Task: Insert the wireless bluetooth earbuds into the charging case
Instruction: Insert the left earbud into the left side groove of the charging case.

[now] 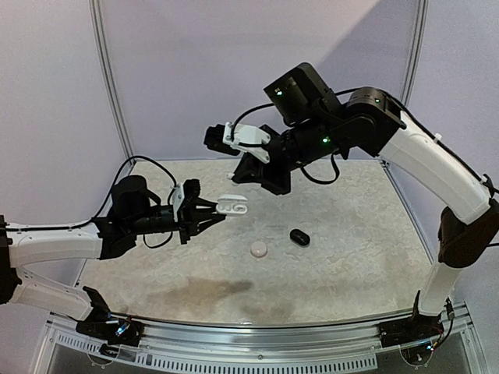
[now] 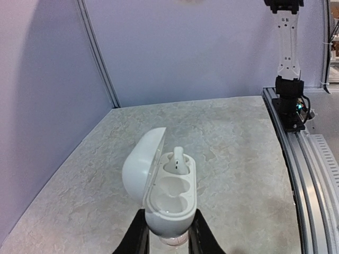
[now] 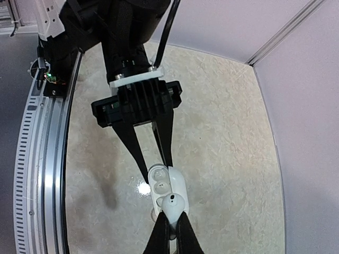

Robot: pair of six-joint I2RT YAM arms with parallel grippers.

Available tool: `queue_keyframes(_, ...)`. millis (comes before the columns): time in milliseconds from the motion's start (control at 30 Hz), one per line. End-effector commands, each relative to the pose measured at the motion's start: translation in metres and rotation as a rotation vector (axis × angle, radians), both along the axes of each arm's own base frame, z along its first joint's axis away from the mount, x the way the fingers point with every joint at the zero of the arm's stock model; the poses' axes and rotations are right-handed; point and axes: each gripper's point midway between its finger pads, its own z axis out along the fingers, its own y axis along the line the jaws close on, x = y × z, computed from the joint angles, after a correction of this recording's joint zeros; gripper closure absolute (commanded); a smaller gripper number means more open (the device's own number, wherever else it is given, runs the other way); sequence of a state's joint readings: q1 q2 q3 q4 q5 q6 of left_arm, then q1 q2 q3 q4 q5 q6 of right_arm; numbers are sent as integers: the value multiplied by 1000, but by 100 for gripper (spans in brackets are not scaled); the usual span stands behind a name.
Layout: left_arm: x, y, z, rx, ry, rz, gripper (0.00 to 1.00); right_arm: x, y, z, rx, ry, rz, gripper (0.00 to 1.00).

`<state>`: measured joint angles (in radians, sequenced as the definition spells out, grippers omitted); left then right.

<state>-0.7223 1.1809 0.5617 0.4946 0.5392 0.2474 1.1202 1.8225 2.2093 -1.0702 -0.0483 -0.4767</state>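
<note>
Left gripper (image 2: 166, 232) clamps glossy white pebble-shaped case (image 2: 170, 203)

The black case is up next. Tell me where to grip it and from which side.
Grip the black case across its narrow middle, coming straight down from above. It lies flat and low on the table, a rounded oval, so its long sides probably give the surest pinch.

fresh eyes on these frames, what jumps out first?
The open white charging case, pinched in the left gripper above the table, with one earbud standing in its far slot and the near slot empty. The right gripper hangs shut directly over it. Below, a white case and a black case lie on the table.
</note>
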Motion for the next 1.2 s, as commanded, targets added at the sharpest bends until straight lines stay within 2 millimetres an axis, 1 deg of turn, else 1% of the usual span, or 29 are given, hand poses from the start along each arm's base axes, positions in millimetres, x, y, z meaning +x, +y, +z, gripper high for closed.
queue_keyframes(0, -6, -10, 2, 11, 8, -35, 100, 7, 8, -47, -147, 37, -21, 100)
queue_keyframes(100, -5, -11, 3, 18, 10, -31, 100, 6, 15, -59, -178, 34, 3, 100)
queue_keyframes(333, -4, -13, 0, 33, 11, -31, 100, 7, 22, -72, -202, 36, 23, 100)
queue_keyframes(467, -1, -14, 1, 33, 15, -20, 100, 7, 21, -82, -236, 39, 26, 100)
queue_keyframes(533, 0, -14, 2, 31, 17, -17, 100, 13, 19, -86, -260, 18, 7, 100)
queue_keyframes(667, 0, -15, 4, 18, 18, -14, 100, 16, 20, -98, -298, 7, 11, 100)
queue_keyframes(867, 0, -15, 6, 6, 17, -12, 100, 21, 21, -103, -316, -14, 0, 100)
queue_keyframes(1067, 0, -15, 5, 7, 17, -12, 100, 26, 21, -112, -366, -61, -15, 90)
queue_keyframes(1167, 0, -15, 5, 4, 17, -12, 100, 25, 21, -117, -385, -69, 0, 89)
